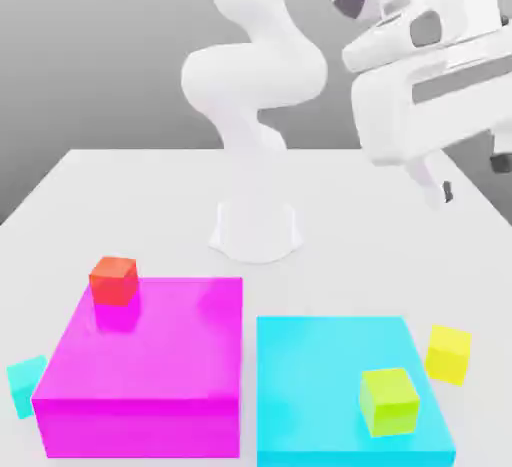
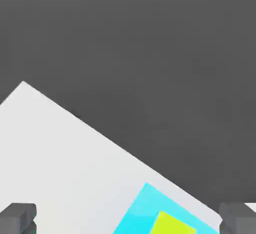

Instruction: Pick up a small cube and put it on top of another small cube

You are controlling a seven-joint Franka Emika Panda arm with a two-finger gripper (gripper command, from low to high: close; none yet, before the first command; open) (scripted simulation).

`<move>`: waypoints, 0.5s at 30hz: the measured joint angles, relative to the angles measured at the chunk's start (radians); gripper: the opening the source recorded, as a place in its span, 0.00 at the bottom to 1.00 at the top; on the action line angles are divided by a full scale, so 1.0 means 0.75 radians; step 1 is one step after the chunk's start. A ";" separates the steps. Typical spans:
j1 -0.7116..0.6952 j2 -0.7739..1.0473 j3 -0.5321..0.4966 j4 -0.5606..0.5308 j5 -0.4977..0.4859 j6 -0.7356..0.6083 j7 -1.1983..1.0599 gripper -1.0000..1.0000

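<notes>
Yellow cube [image 1: 448, 354]: matte, plain, at table [image 1: 150, 205] edge, three o'clock of flat cyan block [image 1: 340, 355]. Teal cube [image 1: 25, 383]: nine o'clock of magenta block [image 1: 160, 355]. Gripper [image 2: 128, 218]: spread wide, empty.

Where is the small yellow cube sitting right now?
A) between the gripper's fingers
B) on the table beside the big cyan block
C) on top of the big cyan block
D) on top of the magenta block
B: the small yellow cube rests on the white table, at the exterior view's right of the big cyan block, whose top carries the lime cube.
</notes>
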 joint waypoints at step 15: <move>0.262 0.493 0.067 -0.184 -0.369 0.304 -0.013 0.50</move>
